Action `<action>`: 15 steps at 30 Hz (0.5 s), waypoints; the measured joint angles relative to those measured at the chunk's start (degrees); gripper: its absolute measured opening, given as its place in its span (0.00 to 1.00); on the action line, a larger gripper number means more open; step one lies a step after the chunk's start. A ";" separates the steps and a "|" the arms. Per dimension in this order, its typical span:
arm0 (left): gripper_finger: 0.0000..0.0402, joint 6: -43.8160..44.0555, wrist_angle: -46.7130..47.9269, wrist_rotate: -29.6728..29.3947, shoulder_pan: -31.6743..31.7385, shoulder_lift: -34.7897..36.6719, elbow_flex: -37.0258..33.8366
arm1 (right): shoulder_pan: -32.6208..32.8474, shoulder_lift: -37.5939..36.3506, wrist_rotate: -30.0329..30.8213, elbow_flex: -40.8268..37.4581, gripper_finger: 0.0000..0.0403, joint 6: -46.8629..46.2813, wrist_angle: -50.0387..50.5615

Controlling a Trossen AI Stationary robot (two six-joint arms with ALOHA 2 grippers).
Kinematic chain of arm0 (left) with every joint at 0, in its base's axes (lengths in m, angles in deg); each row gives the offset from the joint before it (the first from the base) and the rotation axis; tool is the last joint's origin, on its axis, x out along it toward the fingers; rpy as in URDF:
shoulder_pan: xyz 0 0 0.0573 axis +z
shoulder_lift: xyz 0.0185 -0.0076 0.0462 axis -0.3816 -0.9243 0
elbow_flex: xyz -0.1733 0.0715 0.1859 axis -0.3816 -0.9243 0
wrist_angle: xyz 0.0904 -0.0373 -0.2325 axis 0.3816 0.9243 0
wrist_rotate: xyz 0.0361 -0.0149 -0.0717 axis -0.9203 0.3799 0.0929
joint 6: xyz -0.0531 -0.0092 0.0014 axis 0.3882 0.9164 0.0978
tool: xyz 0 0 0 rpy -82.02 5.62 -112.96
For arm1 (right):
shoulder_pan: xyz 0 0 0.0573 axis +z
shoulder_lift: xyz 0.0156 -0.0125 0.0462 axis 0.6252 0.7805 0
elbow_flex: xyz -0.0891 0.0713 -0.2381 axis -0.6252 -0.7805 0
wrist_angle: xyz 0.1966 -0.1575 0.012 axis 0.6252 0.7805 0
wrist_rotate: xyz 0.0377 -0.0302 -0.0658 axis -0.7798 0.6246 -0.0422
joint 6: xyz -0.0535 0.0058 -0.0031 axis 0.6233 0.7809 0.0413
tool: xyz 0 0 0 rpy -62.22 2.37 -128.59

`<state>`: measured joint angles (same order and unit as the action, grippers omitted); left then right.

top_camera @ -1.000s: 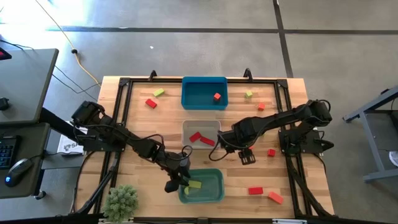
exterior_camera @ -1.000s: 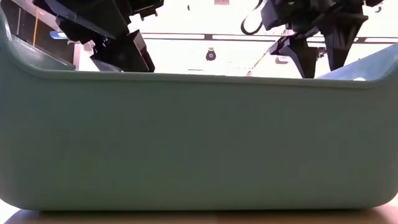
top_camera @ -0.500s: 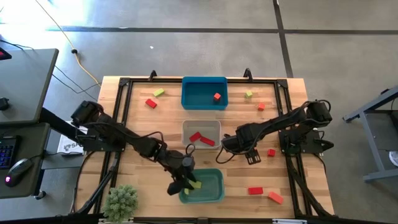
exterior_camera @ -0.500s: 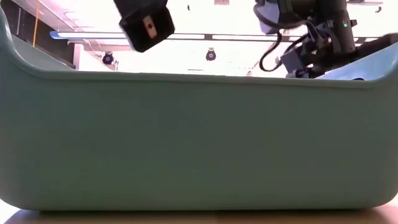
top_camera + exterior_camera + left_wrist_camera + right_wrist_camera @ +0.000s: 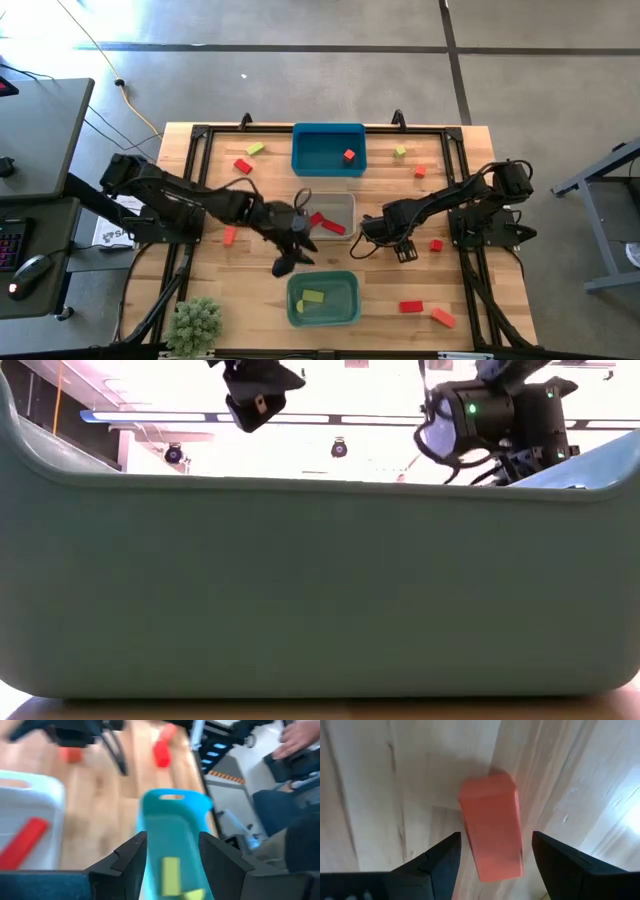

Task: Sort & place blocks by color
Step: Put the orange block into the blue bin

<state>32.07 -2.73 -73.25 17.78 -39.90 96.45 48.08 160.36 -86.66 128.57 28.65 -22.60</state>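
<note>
Lying flat on the desk (image 5: 200,270), an orange block (image 5: 491,825) sits directly under the right end effector (image 5: 495,852). Both dark fingers (image 5: 440,865) stand wide apart, one on each side of the block, with a gap on each side and nothing gripped. In the high view the right end effector (image 5: 400,246) is near the desk's middle, just right of the clear-grey bin (image 5: 345,200).

Two yellow-green blocks (image 5: 311,297) lie inside the teal bin (image 5: 350,315) at the desk's near edge. Red blocks (image 5: 333,227) lie in the clear-grey bin, and one red block (image 5: 349,155) lies in the blue bin (image 5: 300,150).

The left end effector (image 5: 285,262) is raised between the clear-grey bin and the teal bin. Its fingers (image 5: 127,857) stand partly apart and hold nothing; the left wrist view looks between them onto the teal bin.

Loose blocks remain on the desk:
- a red block (image 5: 242,166) and a yellow-green block (image 5: 256,149) at far left;
- an orange block (image 5: 229,236) beside the left arm;
- a yellow-green block (image 5: 400,151) and an orange block (image 5: 420,171) at far right;
- a red block (image 5: 436,244), a red bar (image 5: 410,306) and an orange bar (image 5: 442,317) at near right.

A potted plant (image 5: 196,322) stands at the near-left corner.
</note>
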 joint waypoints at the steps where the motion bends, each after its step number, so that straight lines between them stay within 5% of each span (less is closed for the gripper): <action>1: 0.42 -0.78 0.64 0.00 1.11 0.43 0.00 | -0.09 0.00 -0.01 -0.58 0.57 -0.04 -0.65; 5: 0.42 -3.56 3.68 -0.02 5.98 1.89 -0.02 | -0.42 0.00 -1.28 -1.68 0.52 -1.61 -1.93; 11: 0.42 -7.07 5.43 0.00 12.80 3.03 0.02 | -0.53 -0.08 -3.61 -1.50 0.28 -4.44 -3.12; 15: 0.42 -8.46 6.72 0.02 16.76 4.10 -0.12 | -0.53 -0.11 -4.17 -1.46 0.26 -8.52 -3.82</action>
<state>23.61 3.99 -73.22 34.54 -35.80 96.33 47.56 160.25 -90.83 127.11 20.12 -26.42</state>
